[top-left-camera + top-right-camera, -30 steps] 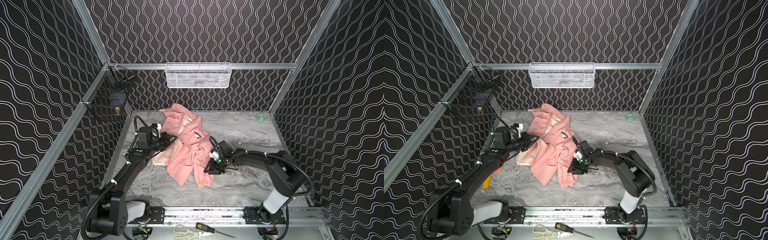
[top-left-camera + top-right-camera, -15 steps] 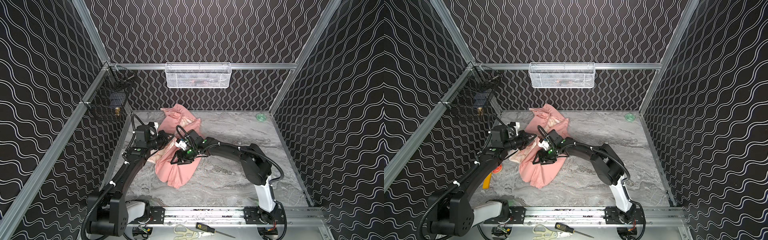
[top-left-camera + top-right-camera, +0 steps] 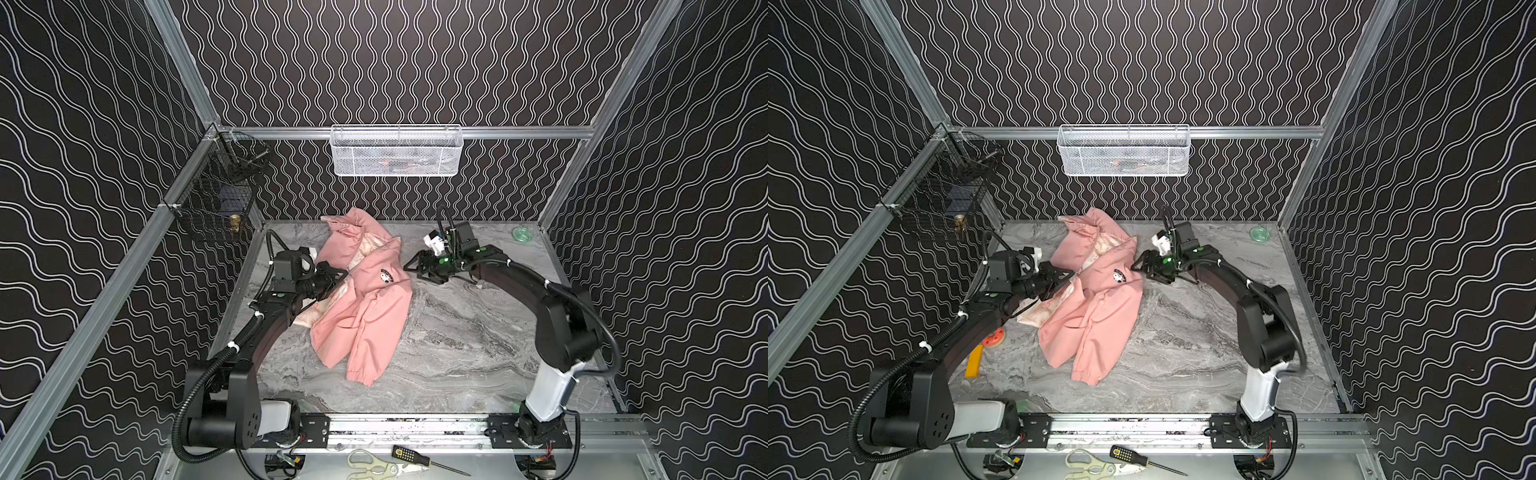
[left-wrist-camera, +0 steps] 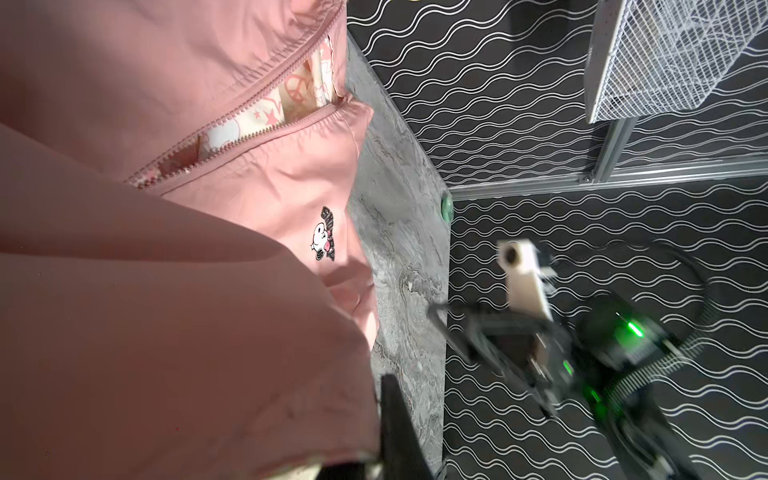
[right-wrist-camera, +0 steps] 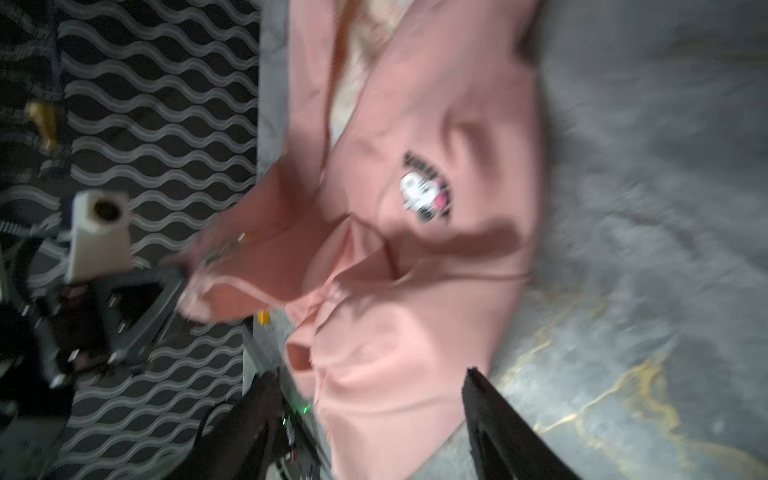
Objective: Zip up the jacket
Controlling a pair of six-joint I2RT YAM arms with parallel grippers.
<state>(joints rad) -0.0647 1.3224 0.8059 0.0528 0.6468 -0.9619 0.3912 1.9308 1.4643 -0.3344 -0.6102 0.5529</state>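
Jacket (image 3: 365,307): salmon-pink, crumpled on the grey marbled table (image 3: 457,332), with one cuffed sleeve trailing towards the front. The zipper (image 4: 257,138) is parted along its upper stretch, and cream patterned lining (image 4: 266,114) shows between the teeth. The cartoon print (image 3: 385,275) faces up.

Scissors (image 3: 370,461) and screwdriver (image 3: 415,456): side by side on the metal front ledge, well in front of the jacket.

Yellow block (image 3: 974,360) and orange disc (image 3: 992,337): on the table near the jacket's front corner, on the left arm's side and apart from the cloth. Both are seen in a top view.

Left gripper (image 3: 340,275): jaws closed, pinching the jacket's front edge by the zipper. In the left wrist view pink fabric drapes close across the lens.

Right gripper (image 3: 415,270): jaws spread wide, holding nothing. It sits just beside the jacket's edge nearest the print; its fingertips are raised clear of the cloth.

Green round dish (image 3: 523,234): in the far corner of the table, well away from the jacket on the right arm's side.

Black wire basket (image 3: 216,199): on the side wall, above and beyond the jacket on the left arm's side.

White mesh basket (image 3: 397,151): on the back wall, above and behind the jacket.
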